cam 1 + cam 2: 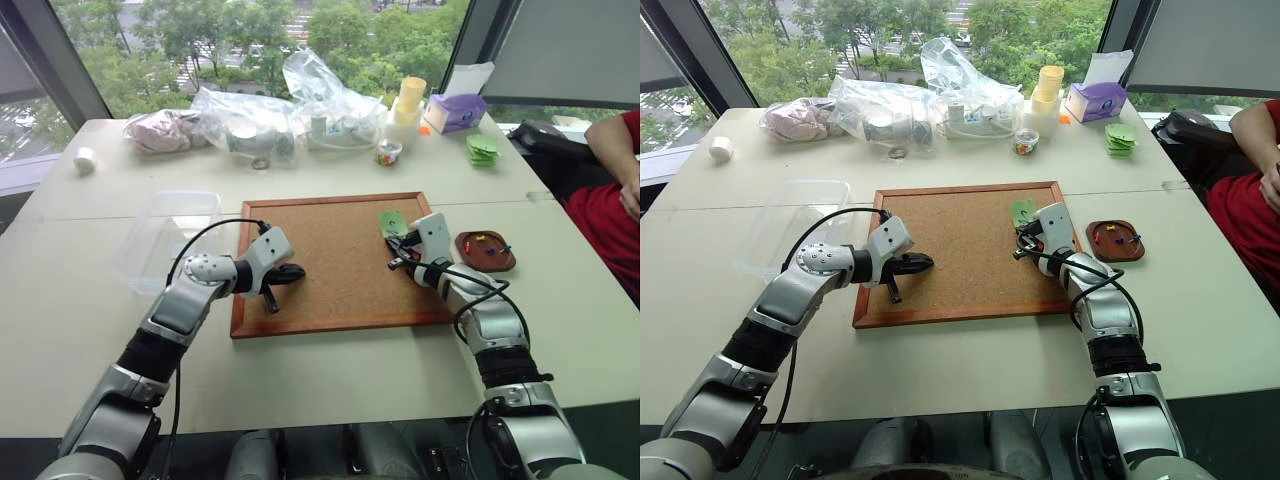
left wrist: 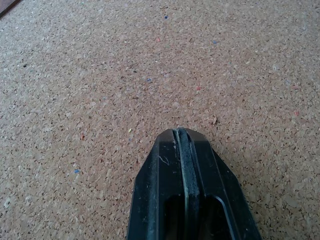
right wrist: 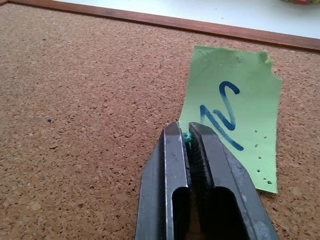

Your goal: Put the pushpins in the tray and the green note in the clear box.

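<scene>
One green note (image 3: 231,116) lies on the cork board (image 1: 330,265). The right fingers (image 3: 189,137) pinch its corner. The left fingers (image 2: 182,135) are clenched on nothing. Some pushpins (image 1: 487,244) sit in one tray (image 1: 470,254). One clear box (image 1: 165,235) sits on the bench

One cork board (image 1: 330,255), one green note (image 3: 235,110), one tray (image 1: 486,251), one clear box (image 1: 165,235), two grippers: left (image 1: 290,272), right (image 1: 393,250)
</scene>
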Motion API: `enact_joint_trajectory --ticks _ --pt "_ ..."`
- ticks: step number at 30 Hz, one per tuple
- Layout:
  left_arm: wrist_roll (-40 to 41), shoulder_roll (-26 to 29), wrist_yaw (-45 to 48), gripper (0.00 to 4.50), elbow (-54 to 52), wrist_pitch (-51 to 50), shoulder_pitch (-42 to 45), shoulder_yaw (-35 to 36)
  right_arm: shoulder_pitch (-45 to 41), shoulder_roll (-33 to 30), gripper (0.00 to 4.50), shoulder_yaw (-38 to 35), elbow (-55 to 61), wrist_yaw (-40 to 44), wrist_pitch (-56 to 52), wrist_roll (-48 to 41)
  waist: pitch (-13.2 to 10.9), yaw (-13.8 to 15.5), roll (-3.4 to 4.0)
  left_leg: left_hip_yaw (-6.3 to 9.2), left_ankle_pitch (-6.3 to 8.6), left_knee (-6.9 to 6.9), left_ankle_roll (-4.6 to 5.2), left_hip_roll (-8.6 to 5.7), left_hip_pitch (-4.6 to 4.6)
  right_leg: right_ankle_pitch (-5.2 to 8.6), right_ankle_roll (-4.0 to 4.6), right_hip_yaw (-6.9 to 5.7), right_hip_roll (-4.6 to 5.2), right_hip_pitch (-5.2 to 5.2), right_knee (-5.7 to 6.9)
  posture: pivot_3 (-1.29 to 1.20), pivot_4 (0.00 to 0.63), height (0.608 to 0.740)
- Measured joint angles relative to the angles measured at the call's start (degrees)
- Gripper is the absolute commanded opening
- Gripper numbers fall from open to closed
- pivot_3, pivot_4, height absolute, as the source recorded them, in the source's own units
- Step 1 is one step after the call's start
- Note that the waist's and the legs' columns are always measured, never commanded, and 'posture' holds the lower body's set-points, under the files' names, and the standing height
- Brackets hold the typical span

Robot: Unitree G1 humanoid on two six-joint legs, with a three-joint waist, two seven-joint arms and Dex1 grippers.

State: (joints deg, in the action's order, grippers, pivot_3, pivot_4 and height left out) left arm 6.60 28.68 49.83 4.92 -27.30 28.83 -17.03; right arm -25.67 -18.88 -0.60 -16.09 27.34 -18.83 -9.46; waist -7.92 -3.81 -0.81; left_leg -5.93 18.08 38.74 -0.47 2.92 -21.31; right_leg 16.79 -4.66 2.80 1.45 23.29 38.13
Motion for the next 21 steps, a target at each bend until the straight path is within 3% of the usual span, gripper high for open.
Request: enact_joint_trajectory --ticks 9,15,21 --pt "0.0 -0.01 -0.03 0.0 -0.07 0.01 0.07 -0.05 0.45 0.34 0.03 -1.06 1.06 -1.04 -0.22 -0.42 0.02 0.04 -0.04 0.0 0.0 -0.04 0.0 -0.01 -0.03 0.0 0.0 -0.01 0.05 0.04 -0.01 0.0 0.15 0.738" --pt "0.0 0.21 0.56 0.0 -0.3 0.06 0.09 -0.05 1.79 -0.39 0.03 -3.72 12.89 -2.44 -1.94 -1.71 0.01 0.16 -0.02 -0.04 0.0 -0.29 -0.01 -0.07 -0.04 0.0 -0.01 0.01 0.1 0.12 -0.12 0.0 0.15 0.738" --pt "-0.15 0.14 1.01 0.0 -0.13 0.12 0.36 -0.06 1.96 -0.3 0.03 -4.02 15.36 -3.02 -3.38 -2.09 0.01 0.2 -0.03 -0.04 -0.01 -0.45 -0.02 -0.1 0.0 0.0 0.0 0.01 0.11 0.13 -0.15 0.0 0.15 0.738"
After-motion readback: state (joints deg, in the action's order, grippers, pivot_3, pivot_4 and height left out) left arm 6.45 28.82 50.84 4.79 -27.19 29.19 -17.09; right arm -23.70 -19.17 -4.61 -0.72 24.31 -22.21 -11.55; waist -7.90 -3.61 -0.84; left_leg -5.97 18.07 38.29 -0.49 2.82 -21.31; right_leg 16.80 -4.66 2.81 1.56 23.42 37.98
